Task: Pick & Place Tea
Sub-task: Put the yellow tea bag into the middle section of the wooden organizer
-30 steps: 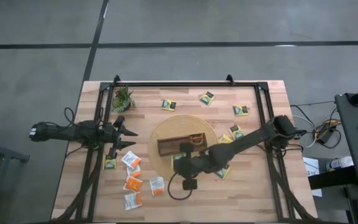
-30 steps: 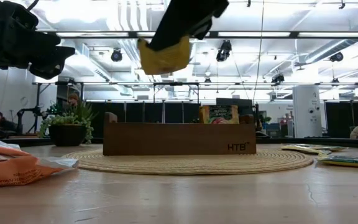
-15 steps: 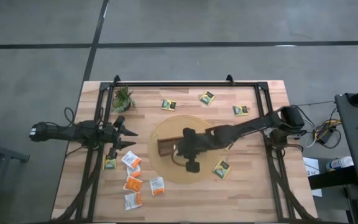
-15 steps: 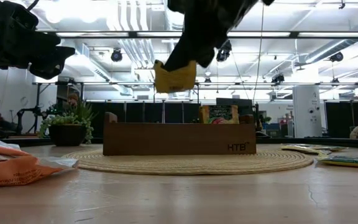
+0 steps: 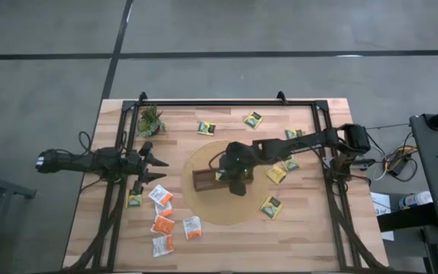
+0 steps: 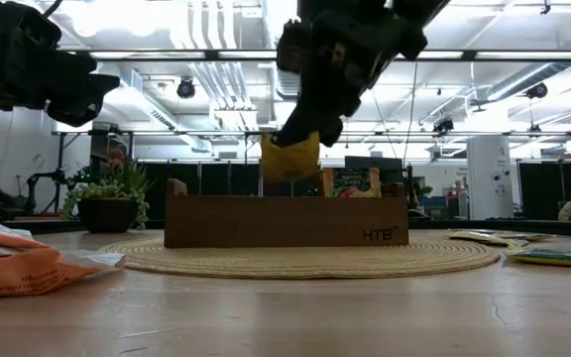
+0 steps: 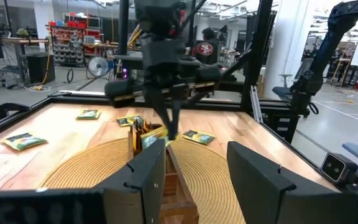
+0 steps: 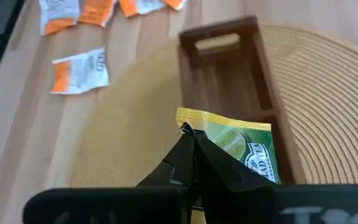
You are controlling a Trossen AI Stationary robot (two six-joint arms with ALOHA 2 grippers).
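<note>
Pinching a small yellow-and-green square tea sachet (image 8: 238, 144) in my right tool (image 8: 190, 138), fingers clamped tight, I hold it just above the brown wooden divided tray (image 6: 285, 220) on the round woven mat (image 5: 204, 205). My left tool (image 5: 152, 164) hangs partly open, holding nothing, over the tabletop's (image 5: 310, 236) left edge.

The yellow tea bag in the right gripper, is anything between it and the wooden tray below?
Nothing visible. The right gripper holds the yellow tea bag right above the wooden tray, with open air under it. One tea bag already stands in the tray, off to the side.
</note>
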